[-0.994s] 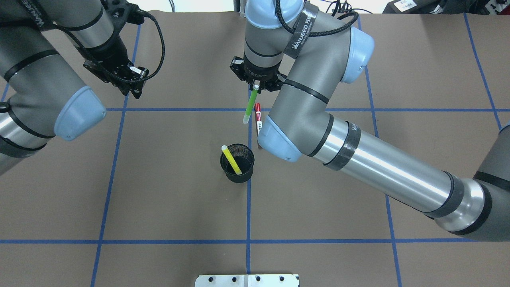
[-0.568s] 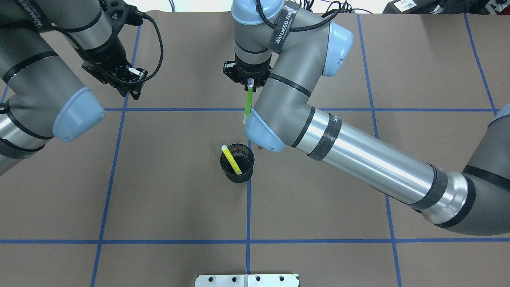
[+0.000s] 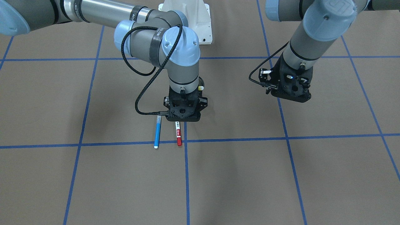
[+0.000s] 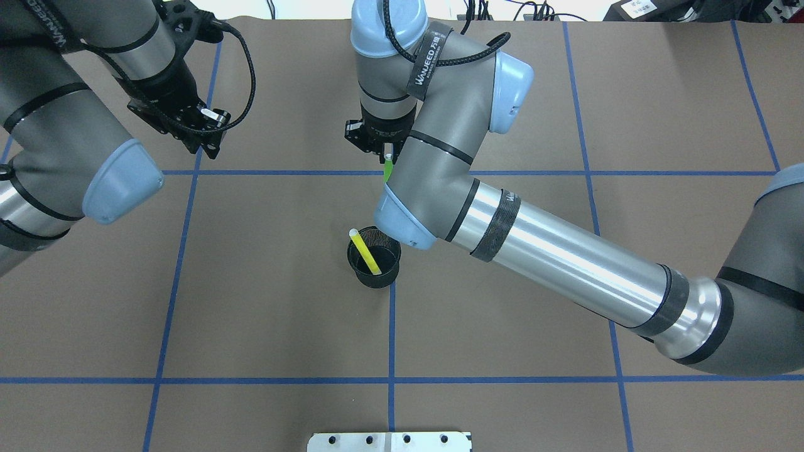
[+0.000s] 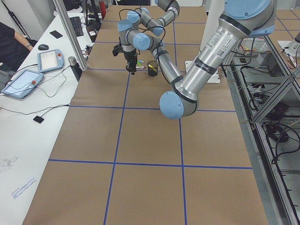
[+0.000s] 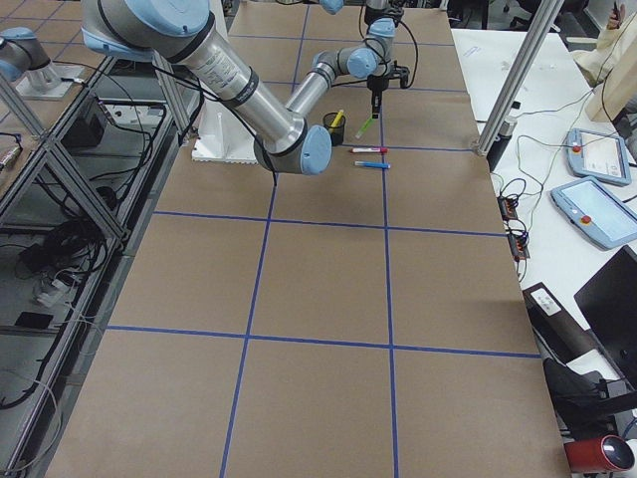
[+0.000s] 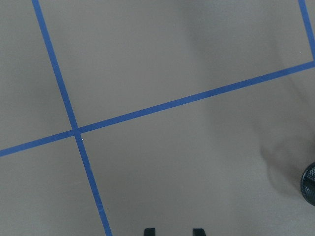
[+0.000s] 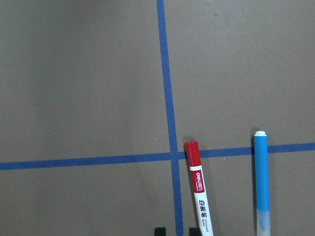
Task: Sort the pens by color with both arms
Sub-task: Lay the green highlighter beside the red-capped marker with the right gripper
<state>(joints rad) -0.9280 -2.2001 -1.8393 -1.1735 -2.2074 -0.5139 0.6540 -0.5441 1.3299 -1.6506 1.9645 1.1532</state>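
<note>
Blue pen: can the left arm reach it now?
Probably not: the right gripper, shut on the green pen, hangs over the red pen, which lies between the blue pen and the left gripper.

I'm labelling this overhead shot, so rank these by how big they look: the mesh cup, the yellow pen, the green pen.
Largest: mesh cup
Next: yellow pen
Smallest: green pen, mostly hidden behind the right arm

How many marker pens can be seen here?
4. The yellow pen leans in the black wire-mesh cup; the lime green pen hangs from the right gripper; the blue pen and the red-capped white pen lie side by side on the brown table.
</note>
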